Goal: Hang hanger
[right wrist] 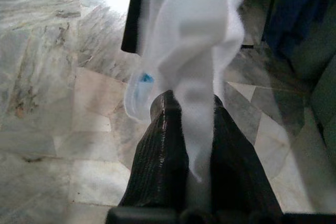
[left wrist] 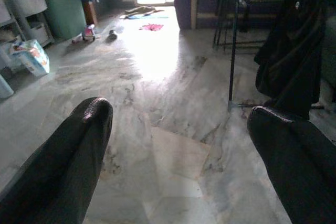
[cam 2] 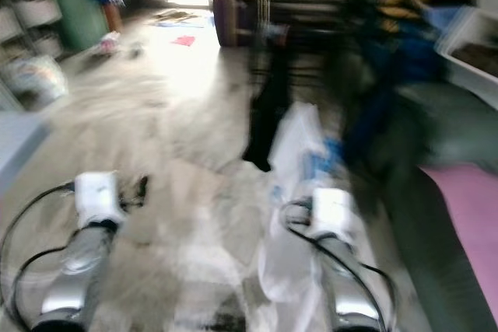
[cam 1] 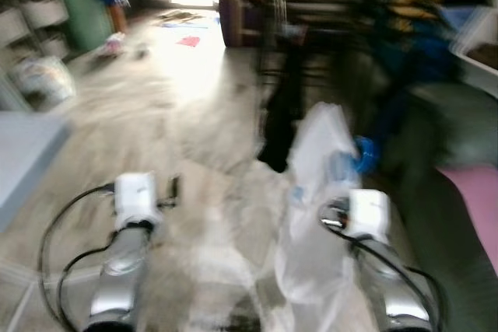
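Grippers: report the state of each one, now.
Left gripper: jaws open, holding nothing, over the marble floor.
Right gripper: jaws shut on a thin white plastic bag.

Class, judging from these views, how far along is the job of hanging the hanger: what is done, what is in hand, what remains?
Done: the right claw is shut on a white plastic bag, with something blue, perhaps the hanger, showing within it. In hand: the bag is held up towards the drying rack. The head views are blurred. Left: the white bag is not hung on the rack yet. The left claw is open above the marble floor.
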`<state>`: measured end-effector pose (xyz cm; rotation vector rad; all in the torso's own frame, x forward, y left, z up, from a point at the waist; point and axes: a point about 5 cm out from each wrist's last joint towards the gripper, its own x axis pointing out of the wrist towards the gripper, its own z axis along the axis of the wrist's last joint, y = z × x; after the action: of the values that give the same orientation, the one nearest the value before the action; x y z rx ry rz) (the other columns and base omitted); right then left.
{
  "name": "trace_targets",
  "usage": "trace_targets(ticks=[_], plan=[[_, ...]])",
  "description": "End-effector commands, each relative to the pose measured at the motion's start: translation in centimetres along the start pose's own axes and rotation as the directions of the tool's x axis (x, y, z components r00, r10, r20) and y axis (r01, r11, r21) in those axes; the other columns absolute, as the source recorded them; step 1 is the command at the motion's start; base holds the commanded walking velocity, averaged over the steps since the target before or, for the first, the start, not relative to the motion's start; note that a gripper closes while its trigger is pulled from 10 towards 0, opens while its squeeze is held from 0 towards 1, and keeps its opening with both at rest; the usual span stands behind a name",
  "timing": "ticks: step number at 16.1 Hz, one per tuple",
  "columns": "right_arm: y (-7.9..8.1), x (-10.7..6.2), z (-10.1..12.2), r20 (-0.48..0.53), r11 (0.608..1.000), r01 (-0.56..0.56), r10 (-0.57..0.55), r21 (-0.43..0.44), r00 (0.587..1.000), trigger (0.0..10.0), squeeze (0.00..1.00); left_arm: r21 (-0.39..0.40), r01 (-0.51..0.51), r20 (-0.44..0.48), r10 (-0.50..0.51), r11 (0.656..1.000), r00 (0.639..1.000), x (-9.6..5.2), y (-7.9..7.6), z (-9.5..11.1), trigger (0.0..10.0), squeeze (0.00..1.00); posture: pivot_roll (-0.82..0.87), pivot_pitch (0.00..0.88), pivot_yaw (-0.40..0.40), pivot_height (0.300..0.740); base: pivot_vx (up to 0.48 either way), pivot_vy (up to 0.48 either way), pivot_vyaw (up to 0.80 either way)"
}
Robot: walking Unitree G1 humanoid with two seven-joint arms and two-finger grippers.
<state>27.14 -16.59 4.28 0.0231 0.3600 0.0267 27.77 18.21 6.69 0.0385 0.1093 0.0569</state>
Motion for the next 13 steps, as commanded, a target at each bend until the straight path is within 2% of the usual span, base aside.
trace_targets(ticks=[1,3,5,7,9,10,13], plan=[[-1.5,-0.3,0.7,0.037,0.999,0.045,-0.044,-0.020,0.998,10.0,0.00,-0.024,0.035,0.013,-0.035,0.999,0.999,0.1,-1.6,0.2,10.0,0.00,-0.03,0.000,-0.011,0.740,0.349,0.000,0.00],[-1.4,-0.4,0.3,0.029,0.999,0.041,-0.041,-0.020,0.999,10.0,0.00,-0.023,0.043,0.002,-0.043,0.999,0.999,-0.1,-2.0,-0.2,10.0,0.00,-0.03,0.000,-0.015,0.740,0.337,0.000,0.00],[-1.3,-0.5,0.0,0.024,0.999,0.041,-0.040,-0.017,0.999,10.0,0.00,-0.016,0.026,-0.006,-0.027,1.000,1.000,-0.2,-2.2,-0.5,10.0,0.00,-0.03,0.000,-0.017,0.740,0.000,0.000,0.00],[-1.2,-0.7,0.1,0.040,0.999,0.029,-0.030,0.025,0.999,10.0,0.00,0.022,0.042,0.013,-0.042,0.999,0.999,-0.3,-2.0,-0.6,10.0,0.00,-0.02,0.000,-0.016,0.740,0.000,0.000,0.00],[-1.3,-1.1,0.0,0.049,0.999,0.020,-0.021,0.029,0.999,10.0,0.00,0.026,0.023,-0.016,-0.023,0.999,1.000,-0.7,-1.1,-1.4,10.0,0.00,-0.03,0.000,-0.013,0.740,0.000,0.000,0.00],[-1.5,-1.5,-0.6,0.034,1.000,0.017,-0.018,0.023,0.999,10.0,0.00,0.062,0.006,-0.040,-0.003,0.998,0.999,-1.1,0.1,-2.3,10.0,0.00,-0.03,0.000,-0.010,0.740,0.000,0.000,0.00],[-1.8,-2.1,-1.1,0.021,0.998,0.012,-0.013,0.055,1.000,10.0,0.00,0.064,-0.018,-0.055,0.021,0.998,0.998,-1.4,1.4,-2.6,10.0,0.00,-0.02,0.000,-0.004,0.740,0.000,0.000,0.00]])
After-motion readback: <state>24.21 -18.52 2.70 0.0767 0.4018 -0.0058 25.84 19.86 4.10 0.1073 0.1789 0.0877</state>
